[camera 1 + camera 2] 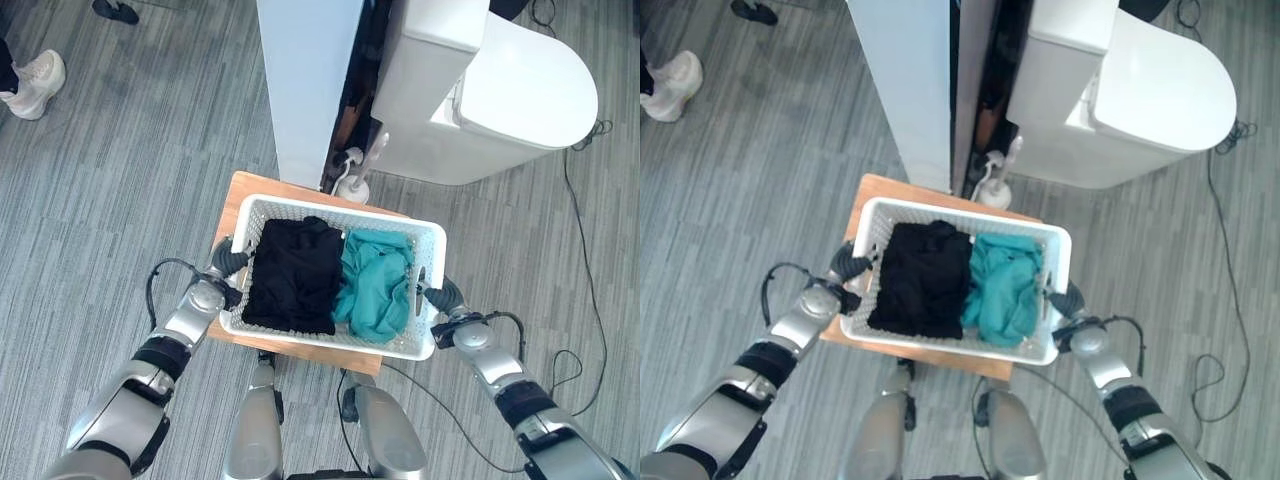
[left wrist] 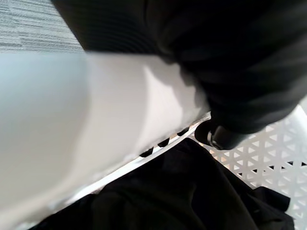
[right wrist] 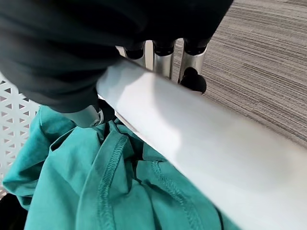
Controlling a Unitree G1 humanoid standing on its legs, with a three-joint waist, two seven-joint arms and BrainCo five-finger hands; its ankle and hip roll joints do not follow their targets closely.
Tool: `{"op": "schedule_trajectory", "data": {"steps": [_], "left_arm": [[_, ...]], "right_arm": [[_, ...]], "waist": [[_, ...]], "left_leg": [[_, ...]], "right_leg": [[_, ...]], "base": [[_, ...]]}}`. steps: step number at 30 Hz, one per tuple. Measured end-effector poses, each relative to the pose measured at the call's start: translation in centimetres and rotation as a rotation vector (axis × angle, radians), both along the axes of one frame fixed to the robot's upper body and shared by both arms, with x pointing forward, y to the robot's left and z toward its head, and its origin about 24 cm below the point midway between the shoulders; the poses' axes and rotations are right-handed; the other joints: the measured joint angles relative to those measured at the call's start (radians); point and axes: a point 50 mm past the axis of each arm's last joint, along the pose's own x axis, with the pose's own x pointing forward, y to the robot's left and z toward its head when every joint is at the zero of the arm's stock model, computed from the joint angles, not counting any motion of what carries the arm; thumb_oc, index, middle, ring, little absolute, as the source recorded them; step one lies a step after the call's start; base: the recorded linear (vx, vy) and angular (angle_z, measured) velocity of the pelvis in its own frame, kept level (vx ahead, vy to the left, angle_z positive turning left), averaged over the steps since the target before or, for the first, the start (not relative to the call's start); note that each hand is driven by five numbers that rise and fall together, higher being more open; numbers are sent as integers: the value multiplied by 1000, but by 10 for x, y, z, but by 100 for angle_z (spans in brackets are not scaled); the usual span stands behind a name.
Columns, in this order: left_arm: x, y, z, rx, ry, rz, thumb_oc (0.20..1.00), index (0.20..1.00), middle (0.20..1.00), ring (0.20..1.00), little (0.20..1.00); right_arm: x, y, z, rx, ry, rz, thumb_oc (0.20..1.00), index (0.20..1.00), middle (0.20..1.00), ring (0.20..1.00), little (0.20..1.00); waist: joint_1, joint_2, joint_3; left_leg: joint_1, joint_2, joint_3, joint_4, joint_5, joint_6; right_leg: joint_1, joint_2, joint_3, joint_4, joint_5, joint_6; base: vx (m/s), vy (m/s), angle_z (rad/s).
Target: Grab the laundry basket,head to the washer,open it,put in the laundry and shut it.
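- The left hand sits at the left short end of the laundry basket, at centre-left of the eye views. In its own wrist view the thumb hooks over the white rim onto the perforated inner wall, so the hand looks clamped on the rim, though the fingers on the outer side are hidden.
- The right hand is at the opposite short end, right of centre. Its wrist view shows the fingers wrapped over the rim from outside and the thumb tucked inside against the cloth, so it is closed round the rim.
- The basket rests on a small wooden counter in the middle of the frame, between the two hands.
- Inside, a black garment fills the left half and a teal garment the right half; they touch along the middle.
- Handling, as a judgement: the moulded plastic is stiff but smooth, so the rim could slip. The load is soft and light, and liable to shift if the basket tips.
- The two end rims are the sensible holds, lifted level and together.
- Further up the frame stand a white panel and, at upper right, a white toilet.
- A person's shoe shows at upper left.
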Motion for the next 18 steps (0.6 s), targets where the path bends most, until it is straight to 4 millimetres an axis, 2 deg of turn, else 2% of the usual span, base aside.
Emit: {"op": "schedule_trajectory", "data": {"steps": [4,7,11,13,18], "left_arm": [[-15,-1,-8,-17,22,-30,200,200,200,200,200],[-28,-3,-5,-64,12,-65,200,200,200,200,200],[-40,-13,-9,-118,25,-116,200,200,200,200,200],[-45,-22,-18,-133,57,-147,200,200,200,200,200],[-60,-38,-40,-180,139,-174,200,200,200,200,200]], "right_arm": [[-13,-6,-5,19,14,-5,200,200,200,200,200],[-28,-14,-5,52,4,-19,200,200,200,200,200],[-45,-28,-11,70,28,-64,200,200,200,200,200],[-55,-34,-18,67,56,-88,200,200,200,200,200],[-70,-53,-21,44,95,-122,200,200,200,200,200]], "waist": [[1,-4,-4],[2,-10,-15],[2,-20,-87],[1,-20,-149],[-2,-12,-212]], "left_leg": [[49,1,2,-1,-7,6],[96,-1,2,-2,-23,10],[130,-4,1,-2,-33,12],[144,-5,4,-2,-42,13],[218,-12,19,-2,-58,17]], "right_leg": [[48,-5,0,0,-2,0],[96,-8,3,0,-16,2],[131,-10,3,0,-29,1],[141,-11,5,0,-37,5],[208,-13,18,0,-46,12]], "base": [[97,15,-1],[89,29,0],[90,52,1],[61,56,-4],[64,52,-7]]}}
